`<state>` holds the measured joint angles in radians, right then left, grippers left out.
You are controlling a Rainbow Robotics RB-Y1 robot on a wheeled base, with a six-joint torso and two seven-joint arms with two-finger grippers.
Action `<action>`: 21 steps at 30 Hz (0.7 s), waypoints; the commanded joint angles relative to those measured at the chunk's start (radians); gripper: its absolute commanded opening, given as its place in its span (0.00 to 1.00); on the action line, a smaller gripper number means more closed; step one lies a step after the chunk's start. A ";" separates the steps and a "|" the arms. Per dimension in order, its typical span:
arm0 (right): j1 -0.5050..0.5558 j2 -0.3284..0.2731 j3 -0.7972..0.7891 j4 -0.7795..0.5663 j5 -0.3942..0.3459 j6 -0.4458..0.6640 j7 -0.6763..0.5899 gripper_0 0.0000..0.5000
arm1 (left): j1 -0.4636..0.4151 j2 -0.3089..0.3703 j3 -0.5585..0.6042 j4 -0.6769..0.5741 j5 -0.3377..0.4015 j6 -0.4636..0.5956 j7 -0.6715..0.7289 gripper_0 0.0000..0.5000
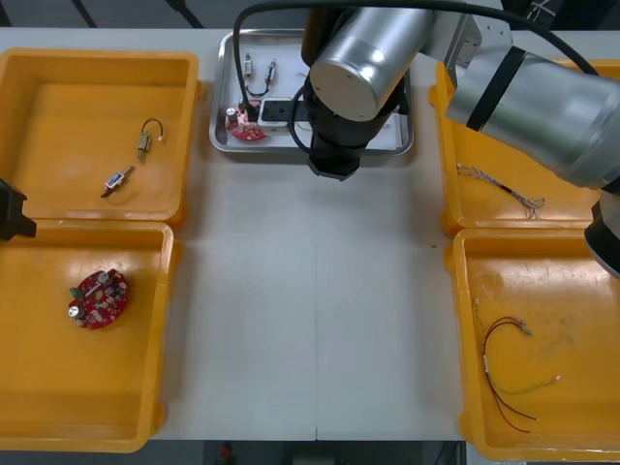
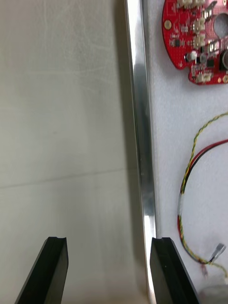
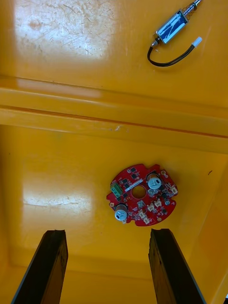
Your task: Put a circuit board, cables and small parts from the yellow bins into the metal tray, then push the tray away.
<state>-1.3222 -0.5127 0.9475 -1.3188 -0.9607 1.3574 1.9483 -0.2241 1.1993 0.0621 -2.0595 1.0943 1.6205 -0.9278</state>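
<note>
Here, the right jaws stand wide apart, holding nothing, astride the near rim of the metal tray (image 2: 142, 142): one jaw hangs over the bare counter (image 2: 61, 118) just outside the rim, the other sits at the rim's inner side. Inside the tray, just beyond the rim, lie a red circuit board (image 2: 194, 38) and a red and yellow cable (image 2: 190, 166); the front view adds small metal parts (image 1: 250, 66) toward the tray's far side. The right arm's wrist hangs over the tray's near edge.

The left jaws, likewise wide and empty, hover well to the left of the tray over a yellow bin (image 3: 57, 180), where a second circuit board (image 3: 141, 195) lies beyond them. In the neighbouring bin on that side of the tray rests another small metal part with a black lead (image 3: 171, 27).

Judged from its contents, the tray appears loaded, so the step in hand is probably the push. The next move would call for lowering the right jaws until they bear squarely on the near rim, then driving the tray straight away across the counter without riding over the rim or tipping it.
</note>
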 commanded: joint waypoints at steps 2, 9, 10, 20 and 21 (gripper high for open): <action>-0.048 -0.098 -0.055 -0.114 -0.049 0.101 -0.192 1.00 | 0.009 0.048 0.019 -0.001 0.004 -0.008 -0.051 1.00; 0.026 -0.178 -0.161 -0.267 -0.059 0.227 -0.399 1.00 | 0.009 0.048 0.019 -0.001 0.004 -0.008 -0.051 1.00; 0.047 -0.191 -0.188 -0.295 -0.056 0.246 -0.427 1.00 | 0.009 0.048 0.019 -0.001 0.004 -0.008 -0.051 1.00; 0.236 -0.339 -0.380 -0.505 -0.079 0.347 -0.632 1.00 | 0.009 0.048 0.019 -0.001 0.004 -0.008 -0.051 1.00; 0.262 -0.356 -0.404 -0.522 -0.082 0.354 -0.652 1.00 | 0.009 0.048 0.019 -0.001 0.004 -0.008 -0.051 1.00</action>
<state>-1.1269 -0.7961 0.6302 -1.7821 -1.0285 1.6945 1.3641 -0.2240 1.1995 0.0621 -2.0589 1.0943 1.6205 -0.9278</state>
